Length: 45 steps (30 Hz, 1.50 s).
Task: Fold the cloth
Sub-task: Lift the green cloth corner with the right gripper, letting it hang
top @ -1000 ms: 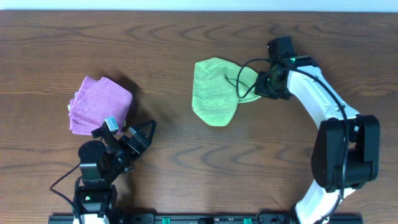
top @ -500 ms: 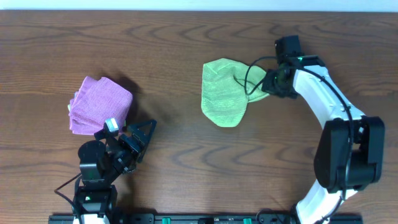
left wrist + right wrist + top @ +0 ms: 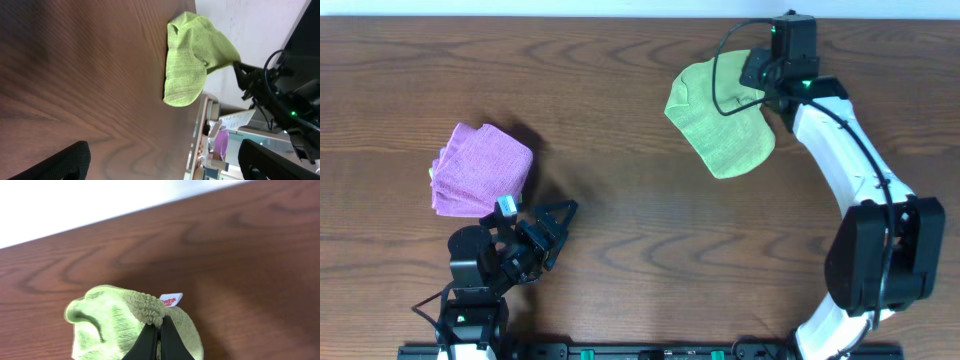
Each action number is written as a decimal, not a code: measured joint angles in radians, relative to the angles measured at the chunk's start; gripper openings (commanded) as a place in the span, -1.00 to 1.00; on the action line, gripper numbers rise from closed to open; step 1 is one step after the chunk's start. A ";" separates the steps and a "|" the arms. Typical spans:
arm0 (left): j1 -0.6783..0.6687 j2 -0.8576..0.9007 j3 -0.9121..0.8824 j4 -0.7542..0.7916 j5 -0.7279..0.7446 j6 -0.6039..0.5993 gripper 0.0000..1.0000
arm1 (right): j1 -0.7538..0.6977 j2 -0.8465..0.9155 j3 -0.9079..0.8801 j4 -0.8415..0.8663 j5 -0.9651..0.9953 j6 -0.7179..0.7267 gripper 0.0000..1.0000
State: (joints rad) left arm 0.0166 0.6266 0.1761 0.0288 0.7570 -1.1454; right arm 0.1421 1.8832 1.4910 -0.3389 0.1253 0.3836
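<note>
Right fingers (image 3: 155,341) pinch the cloth (image 3: 720,130) above the desk's (image 3: 620,200) far edge; left fingers (image 3: 67,161) gape. Next: spread it flat.

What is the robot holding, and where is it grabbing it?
The right tool pinches the lime-green cloth at a bunched edge beside its white tag. The left tool holds nothing.

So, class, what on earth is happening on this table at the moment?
The right gripper is shut on one edge of the lime-green cloth and holds it up near the far side of the table. The cloth droops in a bunched shape and is not yet folded. The left gripper is open and holds nothing, beside the purple-pink cloth bundle.
</note>
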 measured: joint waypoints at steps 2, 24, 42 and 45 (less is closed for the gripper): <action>0.000 0.000 0.000 0.000 0.003 0.000 0.91 | 0.015 0.005 0.000 0.029 0.004 -0.013 -0.99; 0.000 0.000 0.000 -0.002 0.030 0.000 0.91 | 0.093 0.115 0.004 0.123 0.261 -0.120 0.38; 0.000 0.000 0.000 -0.002 0.029 0.000 0.91 | 0.115 0.115 0.288 -0.143 0.402 -0.169 0.88; 0.000 0.000 0.000 -0.002 0.029 0.000 0.92 | 0.115 0.115 0.290 -0.144 0.414 -0.187 0.99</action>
State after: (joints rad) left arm 0.0166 0.6266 0.1761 0.0269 0.7864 -1.1450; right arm 0.2573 1.9984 1.7813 -0.4828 0.5388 0.1967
